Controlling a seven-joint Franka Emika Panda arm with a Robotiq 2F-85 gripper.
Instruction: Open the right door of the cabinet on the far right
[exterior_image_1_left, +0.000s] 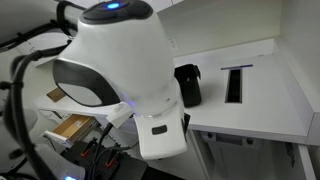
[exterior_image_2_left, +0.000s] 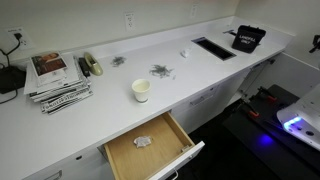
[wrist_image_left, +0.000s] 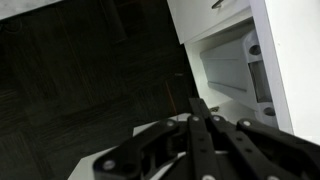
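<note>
In an exterior view, the arm (exterior_image_1_left: 120, 60) fills most of the frame, with the desk (exterior_image_1_left: 265, 100) behind it. In an exterior view, a drawer (exterior_image_2_left: 150, 150) stands pulled out under the desk and the arm sits low at the far end. Wrist view: tool (wrist_image_left: 200, 108) clenched on nothing over dark floor, apart from the cabinet (wrist_image_left: 228, 62) at upper right; can't tell which panel is the right door.

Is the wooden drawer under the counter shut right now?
No, the wooden drawer is pulled out from under the counter, its inside showing.
</note>
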